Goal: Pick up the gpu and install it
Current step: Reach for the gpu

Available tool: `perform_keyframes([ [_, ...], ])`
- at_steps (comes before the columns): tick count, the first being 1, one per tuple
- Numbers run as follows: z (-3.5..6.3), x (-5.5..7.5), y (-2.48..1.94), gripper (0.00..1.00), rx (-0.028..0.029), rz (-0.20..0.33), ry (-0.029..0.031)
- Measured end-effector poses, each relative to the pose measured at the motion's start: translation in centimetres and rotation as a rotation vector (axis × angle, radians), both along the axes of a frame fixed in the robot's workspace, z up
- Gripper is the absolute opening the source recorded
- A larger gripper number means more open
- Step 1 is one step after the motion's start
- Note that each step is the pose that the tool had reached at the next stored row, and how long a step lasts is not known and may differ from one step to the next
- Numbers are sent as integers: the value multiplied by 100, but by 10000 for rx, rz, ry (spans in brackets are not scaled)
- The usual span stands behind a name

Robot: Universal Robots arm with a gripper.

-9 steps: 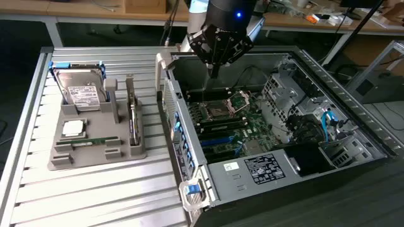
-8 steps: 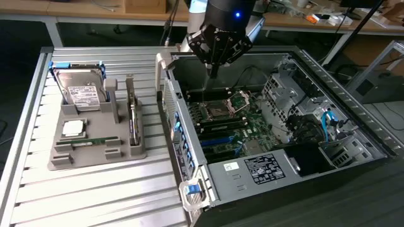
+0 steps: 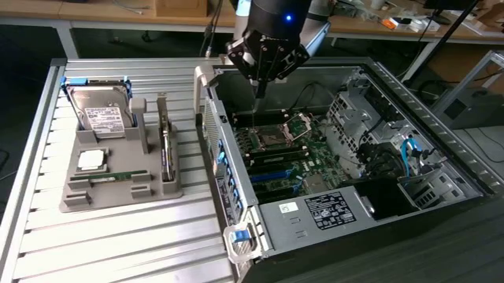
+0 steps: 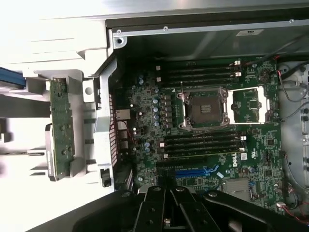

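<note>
The gpu (image 3: pixel 165 147) is a thin dark card standing on edge in the grey holder (image 3: pixel 118 194) on the table, at the exterior view's left of the open computer case (image 3: pixel 236 194). In the wrist view the gpu (image 4: pixel 60 128) sits in the pale holder outside the case wall. My gripper (image 3: pixel 258 93) hangs over the rear of the case, above the motherboard (image 3: pixel 291 150) and apart from the card. Its fingers (image 4: pixel 154 208) are shut with nothing between them.
The holder also carries a silver hard drive (image 3: pixel 102 112), a processor chip (image 3: pixel 91 158) and a green memory stick (image 3: pixel 110 175). Inside the case are the open processor socket (image 4: pixel 207 107), memory slots, a blue expansion slot (image 4: pixel 193 171), cables and drive cages (image 3: pixel 378 135).
</note>
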State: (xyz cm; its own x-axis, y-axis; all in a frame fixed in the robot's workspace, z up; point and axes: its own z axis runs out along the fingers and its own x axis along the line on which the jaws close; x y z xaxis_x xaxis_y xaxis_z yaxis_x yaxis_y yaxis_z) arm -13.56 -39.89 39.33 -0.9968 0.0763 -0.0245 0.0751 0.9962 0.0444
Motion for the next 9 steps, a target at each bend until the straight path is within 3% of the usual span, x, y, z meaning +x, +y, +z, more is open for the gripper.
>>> perform_keyframes([
  [9,0,-85,0,11,0,1,0],
])
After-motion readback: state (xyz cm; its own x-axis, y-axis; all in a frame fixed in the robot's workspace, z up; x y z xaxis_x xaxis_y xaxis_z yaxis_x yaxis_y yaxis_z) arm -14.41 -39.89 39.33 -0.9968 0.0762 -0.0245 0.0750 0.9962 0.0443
